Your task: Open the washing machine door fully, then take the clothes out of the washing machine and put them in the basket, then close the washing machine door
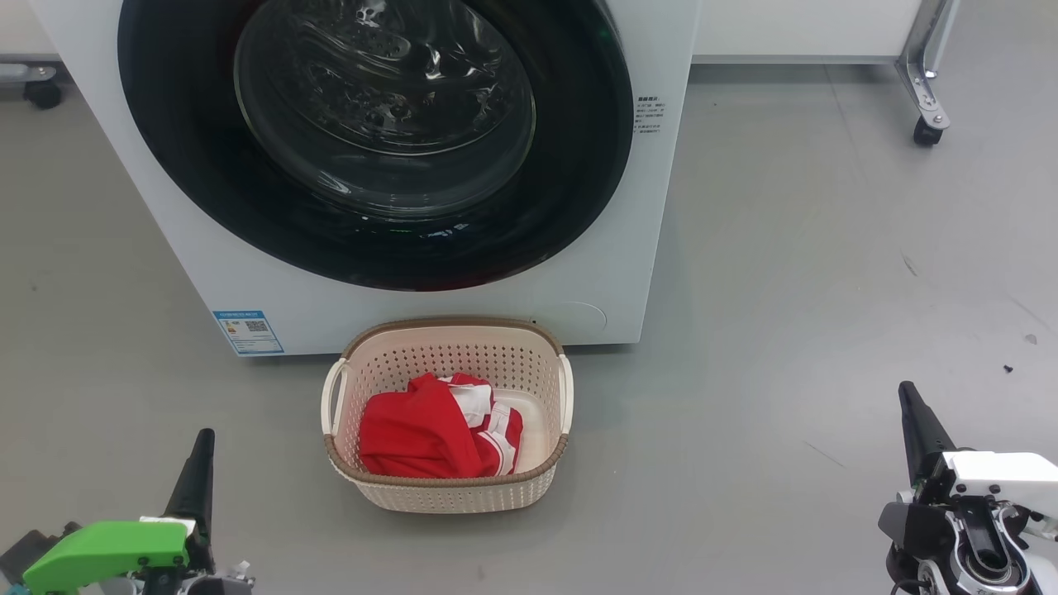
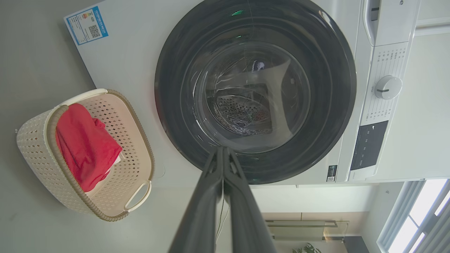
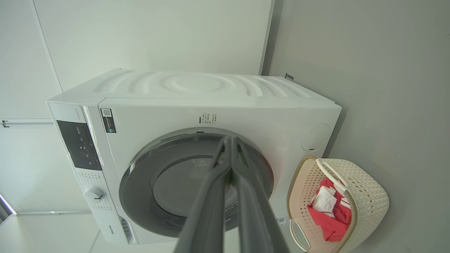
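Both pinched closed and empty, my left gripper (image 1: 201, 450) sits nearer than my right gripper (image 1: 911, 401) to the cream perforated plastic basket (image 1: 450, 324) ahead between them.

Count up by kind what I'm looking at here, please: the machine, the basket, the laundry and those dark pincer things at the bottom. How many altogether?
washing machine: 1
basket: 1
clothes, one red and white garment lying in the basket: 1
grippers, the left gripper and the right gripper, both shut: 2
Total: 5
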{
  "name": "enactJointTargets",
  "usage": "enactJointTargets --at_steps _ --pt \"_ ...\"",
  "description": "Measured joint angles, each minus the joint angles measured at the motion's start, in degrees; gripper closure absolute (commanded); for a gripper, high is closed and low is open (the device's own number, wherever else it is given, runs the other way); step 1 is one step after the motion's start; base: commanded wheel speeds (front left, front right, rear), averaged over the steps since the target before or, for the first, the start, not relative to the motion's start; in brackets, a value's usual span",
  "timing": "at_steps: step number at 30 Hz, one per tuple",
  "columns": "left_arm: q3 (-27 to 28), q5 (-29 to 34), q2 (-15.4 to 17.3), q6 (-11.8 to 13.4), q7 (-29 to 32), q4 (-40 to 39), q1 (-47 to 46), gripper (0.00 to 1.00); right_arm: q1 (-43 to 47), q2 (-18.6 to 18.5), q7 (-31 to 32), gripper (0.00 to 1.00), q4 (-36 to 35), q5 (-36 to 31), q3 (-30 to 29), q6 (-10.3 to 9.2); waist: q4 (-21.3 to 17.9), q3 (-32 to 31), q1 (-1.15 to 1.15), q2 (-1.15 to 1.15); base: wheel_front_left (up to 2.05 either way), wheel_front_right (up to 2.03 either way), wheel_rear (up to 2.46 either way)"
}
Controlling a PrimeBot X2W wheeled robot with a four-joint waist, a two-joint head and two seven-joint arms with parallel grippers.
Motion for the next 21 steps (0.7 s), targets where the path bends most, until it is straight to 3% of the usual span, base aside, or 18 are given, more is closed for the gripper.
enactJointTargets --at_steps 21 --pt "0.2 0.0 0.0 -0.4 0.0 0.5 0.0 1.0 -0.1 0.0 0.1 1.0 0.3 0.0 -0.2 0.01 0.0 0.0 0.0 0.0 0.0 0.0 0.0"
